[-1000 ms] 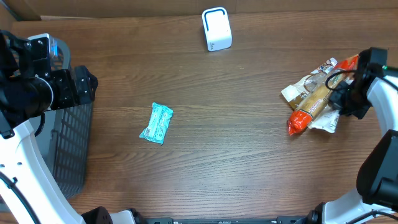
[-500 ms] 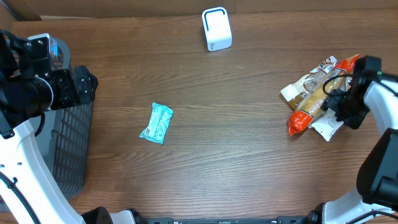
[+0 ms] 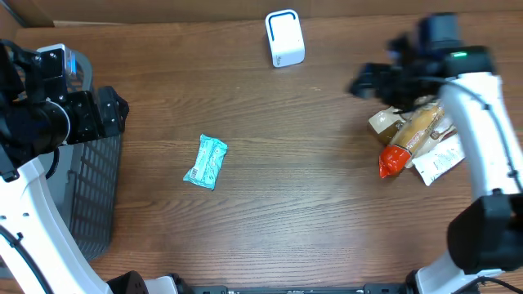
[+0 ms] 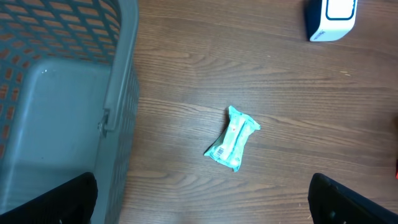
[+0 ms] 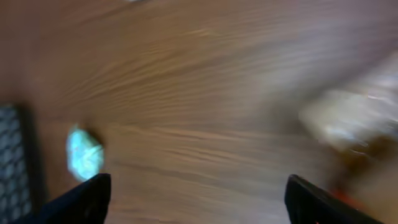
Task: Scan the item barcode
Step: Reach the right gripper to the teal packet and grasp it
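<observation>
Fingers on both the right gripper (image 5: pixel 200 200) and left gripper (image 4: pixel 202 198) stand apart, empty; best pinch the teal packet (image 3: pixel 205 162) at one end, I reckon, leaving its faces clear for the white scanner (image 3: pixel 284 37).

You are working at what looks like a mock shop checkout set up on a bench. A wood-grain table (image 3: pixel 302 204) carries a small white scanner (image 3: pixel 284 37) at the upper middle of the frame, a grey mesh basket (image 3: pixel 90 192) at the left edge, a teal packet (image 3: pixel 206 162) left of centre and wrapped snack packs (image 3: pixel 413 131) at the right.
</observation>
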You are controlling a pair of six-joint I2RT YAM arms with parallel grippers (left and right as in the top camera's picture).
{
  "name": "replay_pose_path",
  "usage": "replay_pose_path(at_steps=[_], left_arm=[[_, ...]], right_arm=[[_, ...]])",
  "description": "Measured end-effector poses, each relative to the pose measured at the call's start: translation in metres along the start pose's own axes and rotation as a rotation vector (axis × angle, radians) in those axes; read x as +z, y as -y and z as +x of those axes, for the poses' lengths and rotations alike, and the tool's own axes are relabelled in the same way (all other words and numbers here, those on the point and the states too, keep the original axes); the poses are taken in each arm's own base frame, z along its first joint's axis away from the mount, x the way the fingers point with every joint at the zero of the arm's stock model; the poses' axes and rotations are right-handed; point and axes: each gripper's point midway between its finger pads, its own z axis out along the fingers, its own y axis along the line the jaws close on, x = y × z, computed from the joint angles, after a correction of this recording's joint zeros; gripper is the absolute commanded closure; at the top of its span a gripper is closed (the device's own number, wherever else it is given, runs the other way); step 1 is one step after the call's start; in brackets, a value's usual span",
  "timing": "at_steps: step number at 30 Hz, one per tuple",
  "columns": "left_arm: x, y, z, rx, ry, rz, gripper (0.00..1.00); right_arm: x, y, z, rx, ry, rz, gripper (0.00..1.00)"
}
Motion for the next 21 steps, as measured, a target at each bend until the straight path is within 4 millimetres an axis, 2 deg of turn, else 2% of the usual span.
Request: replay_pose_path(at_steps=[4, 9, 14, 17, 21], left_arm=[[0.0, 0.0, 0.0, 0.0, 0.0, 0.0, 0.0], [0.0, 0.0, 0.0, 0.0, 0.0, 0.0, 0.0], [0.0, 0.0, 0.0, 0.0, 0.0, 0.0, 0.0], [0.0, 0.0, 0.0, 0.0, 0.0, 0.0, 0.0], [0.0, 0.0, 0.0, 0.0, 0.0, 0.0, 0.01]], right_arm=[[0.044, -0.079, 0.024, -0.229, -0.028, -0.126, 0.08], [0.097, -0.15, 0.059, -0.451, -0.063, -0.233, 0.08], [0.152, -0.186, 0.099, -0.599, -0.12, -0.296, 0.09], [0.183, -0.191, 0.115, -0.654, -0.144, -0.312, 0.13], [0.214, -0.19, 0.122, -0.687, -0.145, -0.327, 0.23]])
